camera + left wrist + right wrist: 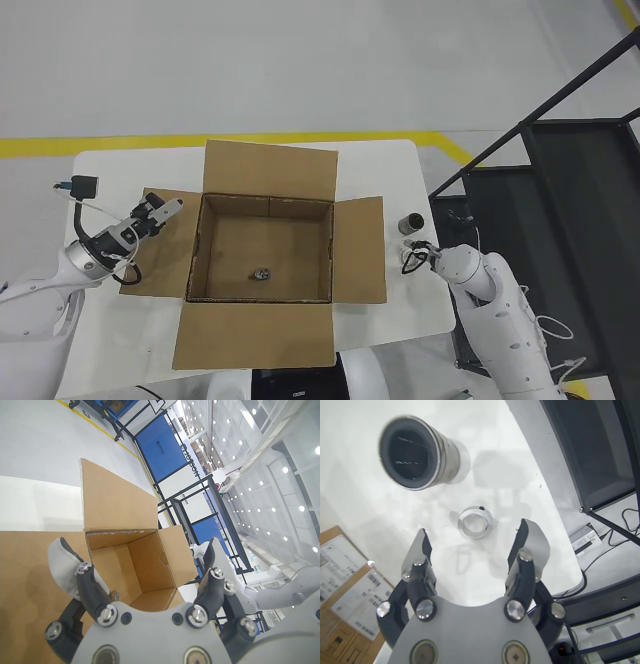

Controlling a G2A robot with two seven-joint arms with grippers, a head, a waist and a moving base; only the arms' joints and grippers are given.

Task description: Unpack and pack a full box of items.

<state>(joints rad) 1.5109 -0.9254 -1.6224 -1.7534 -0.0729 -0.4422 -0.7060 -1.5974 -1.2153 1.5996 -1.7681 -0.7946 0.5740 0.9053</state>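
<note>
Near the table [517,475] edge, the right hand [473,530] gapes over a ring [475,524].

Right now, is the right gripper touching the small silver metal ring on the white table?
Apart. Right wrist view: right gripper open, bare table on both sides between it and the silver ring.

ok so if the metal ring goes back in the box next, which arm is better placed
Right. The right claw, open, hangs just over the metal ring beside the cylinder; the left claw is on the far side of the box.
</note>
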